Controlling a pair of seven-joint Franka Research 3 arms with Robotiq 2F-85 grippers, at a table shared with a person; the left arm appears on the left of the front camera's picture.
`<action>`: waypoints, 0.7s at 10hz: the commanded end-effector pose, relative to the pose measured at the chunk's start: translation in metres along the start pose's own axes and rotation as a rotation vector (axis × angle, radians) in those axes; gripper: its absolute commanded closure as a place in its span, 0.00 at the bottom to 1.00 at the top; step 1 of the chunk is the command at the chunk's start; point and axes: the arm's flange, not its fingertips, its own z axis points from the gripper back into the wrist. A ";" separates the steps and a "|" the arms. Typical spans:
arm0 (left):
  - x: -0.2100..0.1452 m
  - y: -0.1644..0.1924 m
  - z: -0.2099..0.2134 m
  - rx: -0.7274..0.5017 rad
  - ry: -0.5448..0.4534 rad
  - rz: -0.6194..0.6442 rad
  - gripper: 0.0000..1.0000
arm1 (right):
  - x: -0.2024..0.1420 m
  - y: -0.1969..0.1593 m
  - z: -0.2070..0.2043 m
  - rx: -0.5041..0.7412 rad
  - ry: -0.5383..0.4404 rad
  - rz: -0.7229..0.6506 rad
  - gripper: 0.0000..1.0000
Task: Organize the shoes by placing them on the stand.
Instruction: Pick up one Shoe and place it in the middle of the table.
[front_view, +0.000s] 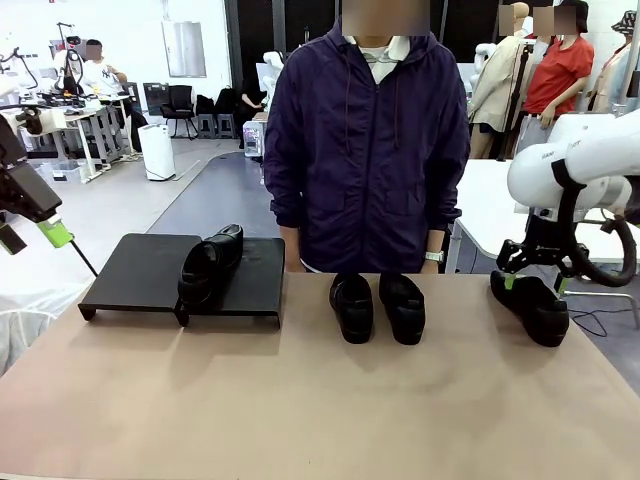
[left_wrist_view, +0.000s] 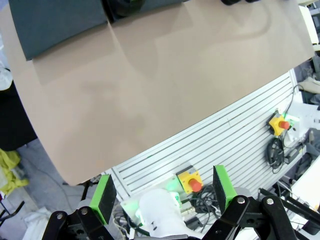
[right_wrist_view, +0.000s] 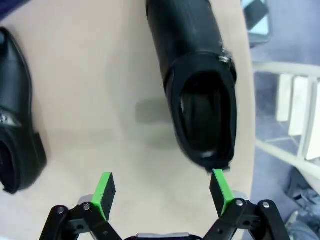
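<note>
**Front view.** The stand (front_view: 140, 270) sits at the table's left, and one shoe (front_view: 210, 265) is already on it. That shoe lies at a slant, its long axis running from far right to near left. The middle pair (front_view: 352, 307) lies side by side in front of the person (front_view: 365, 150), toes toward the person. The right shoe (front_view: 530, 305) lies alone near the right edge, toe far and heel near, angled slightly inward. The right pincer (front_view: 533, 284) hangs low over that shoe's heel end, probably lining up to pick it up. The left pincer (front_view: 35, 237) hovers off the table's left side, clear of the stand.

**Left wrist view.** The left pincer (left_wrist_view: 162, 192) is spread wide with nothing between its pads. It looks down on the bare table (left_wrist_view: 150, 90) and a corner of the stand (left_wrist_view: 55, 25).

**Right wrist view.** The right pincer (right_wrist_view: 162, 192) is also wide open and empty. The right shoe (right_wrist_view: 197, 90) runs away from it, heel nearest. The heel sits right by one pad rather than centred in the gap, so I judge a sideways shift is needed before closing. One of the middle pair (right_wrist_view: 17, 115) lies well apart.
</note>
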 end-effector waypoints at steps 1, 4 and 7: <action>0.000 -0.002 0.001 -0.017 -0.013 0.008 0.00 | 0.006 -0.006 -0.013 0.007 -0.055 0.035 0.00; 0.000 -0.002 0.001 -0.017 -0.013 0.008 0.00 | 0.006 -0.001 -0.008 0.003 -0.029 0.005 0.00; 0.000 -0.002 0.001 -0.017 -0.013 0.008 0.00 | 0.030 -0.006 -0.029 0.031 -0.074 0.061 0.00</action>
